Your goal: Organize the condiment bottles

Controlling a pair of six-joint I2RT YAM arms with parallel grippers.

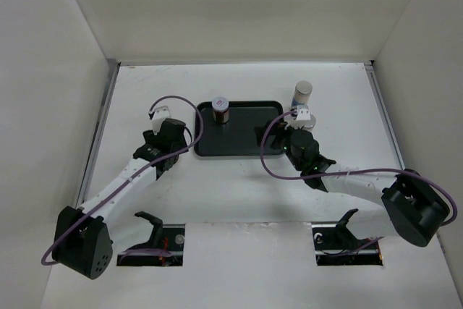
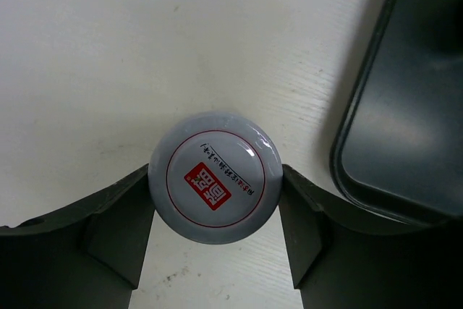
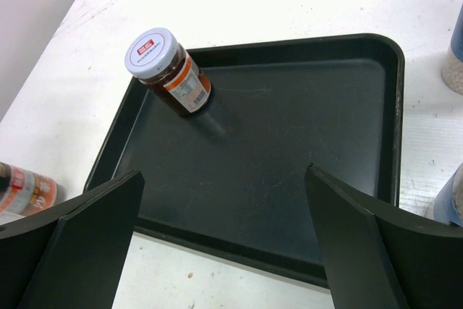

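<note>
Left jar [image 2: 215, 177]: white lid with a red mark; it stands on the bench [image 1: 239, 193] just left of the tray [image 1: 239, 146], between the fingers of my left hand [image 2: 215, 204].
Left hand: closed on the left jar, with one finger touching each side of the lid.
Tray jar [image 3: 168, 70]: dark brown with a white, red-marked lid; it stands in the tray by the far edge, toward the left corner, well apart from both my hands.
Far bottle [image 1: 302, 95]: whitish with a grey cap; it stands on the bench just off the tray's far right corner.
Near bottle [image 3: 450, 200]: only a sliver with a blue band shows at the edge of my right wrist view; it is on the bench just right of the tray, nearer than the far bottle and close beside my right hand [image 3: 224, 179].
Right hand: fingers spread wide and holding nothing, at the tray's near right corner, facing across the tray.
Tray: dark, shallow, with rounded corners; it sits in the middle of the bench with one jar in it.
Bench: white and lightly scuffed.
</note>
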